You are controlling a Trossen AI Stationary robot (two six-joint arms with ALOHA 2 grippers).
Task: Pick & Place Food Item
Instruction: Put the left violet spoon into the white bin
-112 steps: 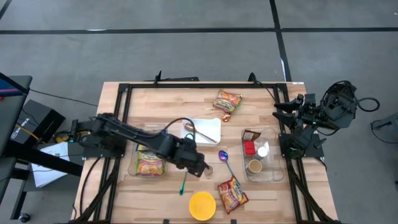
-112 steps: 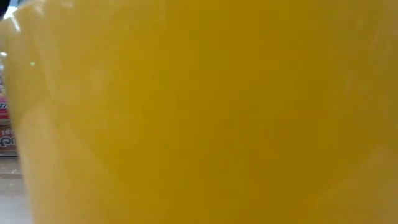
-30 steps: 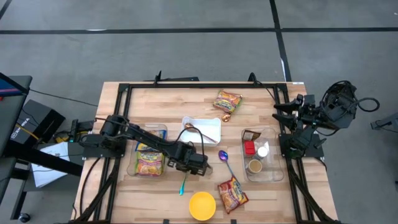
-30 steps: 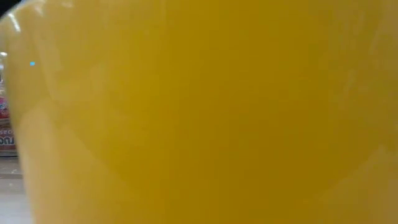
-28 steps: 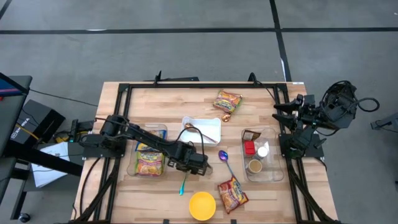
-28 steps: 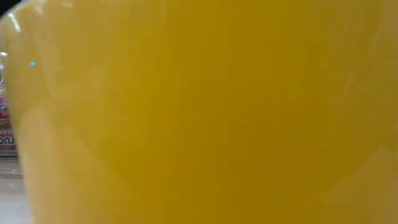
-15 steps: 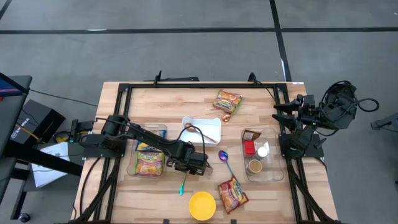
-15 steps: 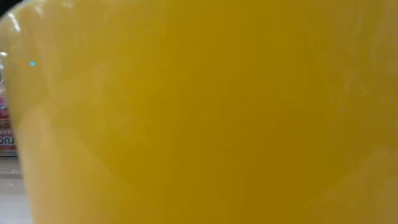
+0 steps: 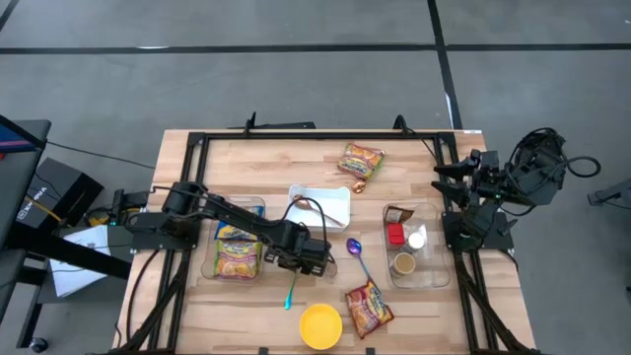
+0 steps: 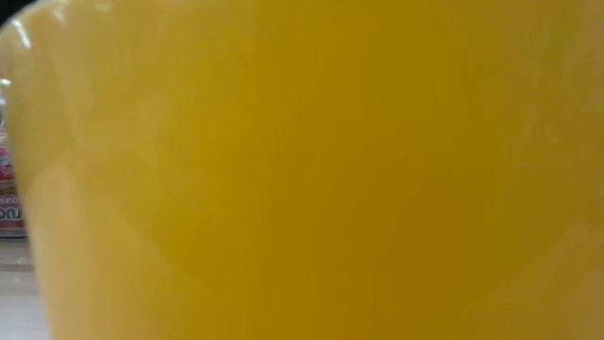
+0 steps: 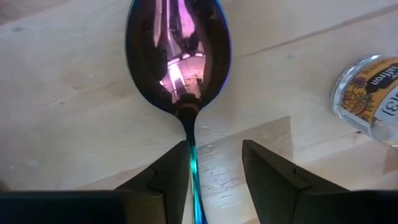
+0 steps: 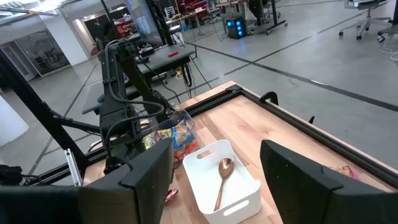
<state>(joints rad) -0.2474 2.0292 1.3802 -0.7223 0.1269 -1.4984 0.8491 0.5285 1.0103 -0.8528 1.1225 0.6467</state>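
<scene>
Reaching low across the middle of the wooden desk [image 9: 414, 306], left claw [image 9: 328, 254] spread and hovering just left of the purple spoon [image 9: 355, 248]; in the left wrist view its dark fingers [image 11: 177, 171] straddling a green spoon's thin handle, not pinching it, bare wood showing on both sides of the bowl. Lying near the left claw on its near side, the green spoon [image 9: 291, 291]. Sitting just beyond the claw on the far side, a white bin [image 9: 335, 202] holding a copper spoon [image 9: 299, 204]. Resting at the near edge between green spoon and the near noodle packet [image 9: 368, 308], a yellow bowl [image 9: 320, 325], filling the whole low view [image 10: 302, 170]. Lying by the far rail, another noodle packet [image 9: 361, 160], open wood around it. Sitting at the left rail, a clear tub holding a third packet [image 9: 237, 256]. Standing at the right rail, a clear tray [image 9: 431, 276] with small containers. Waiting over the right rail, right claw [image 12: 214, 177], fingers spread wide
</scene>
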